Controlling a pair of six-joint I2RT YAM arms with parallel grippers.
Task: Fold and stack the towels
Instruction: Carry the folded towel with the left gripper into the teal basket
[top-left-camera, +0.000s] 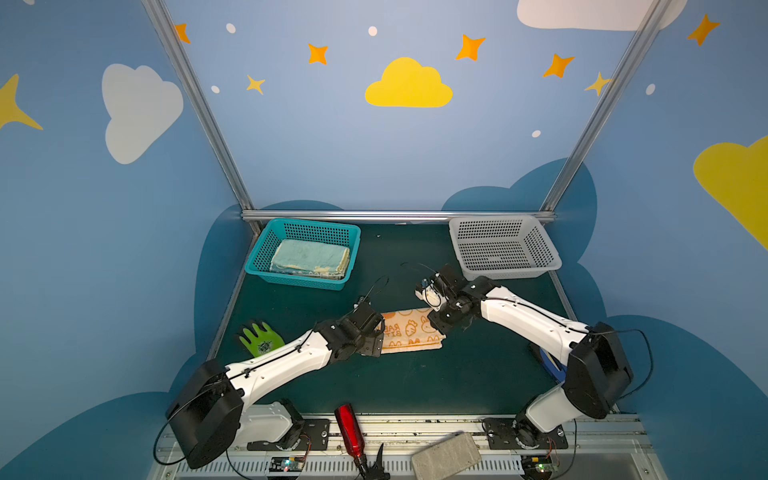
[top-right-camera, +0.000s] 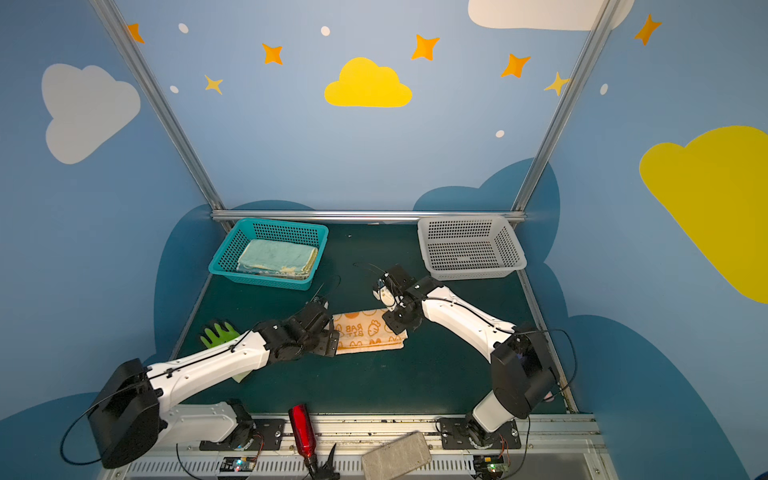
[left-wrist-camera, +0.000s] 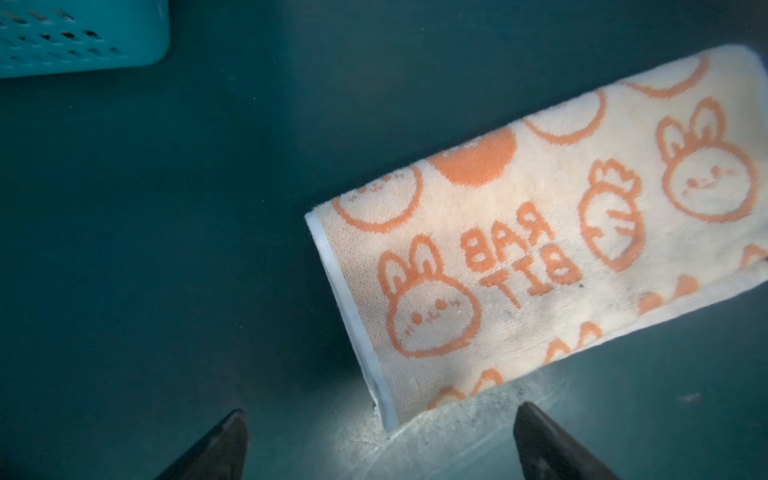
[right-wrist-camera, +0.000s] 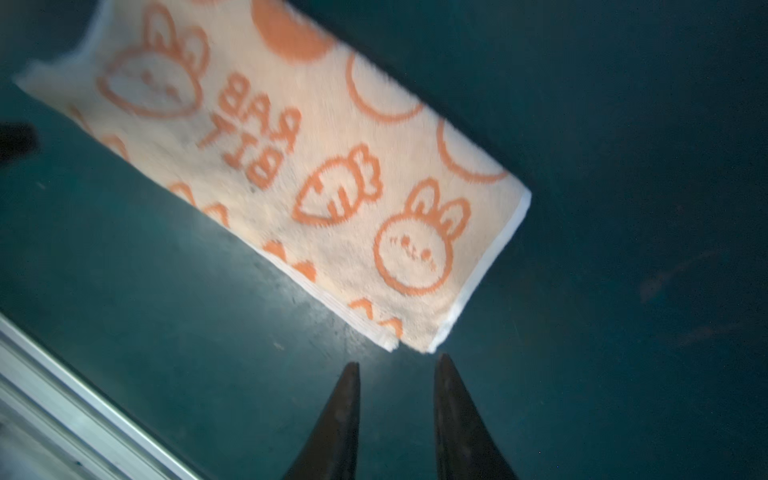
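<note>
"Left wrist view shows the towel (left-wrist-camera: 540, 232) folded to a long strip, flat on the table (left-wrist-camera: 166, 249), a bit apart from the blue basket (left-wrist-camera: 83, 37), on the robot's side of it. And the grippers?"

"The left gripper (left-wrist-camera: 381, 409) is spread wide at the strip's end nearer the basket, holding nothing. The right gripper (right-wrist-camera: 397, 359) has its fingers a little apart at the farther end, also empty."

"How will it handle?"

"I think light, soft and limp. It will sag, so pinch both layers at the end corners."
</note>
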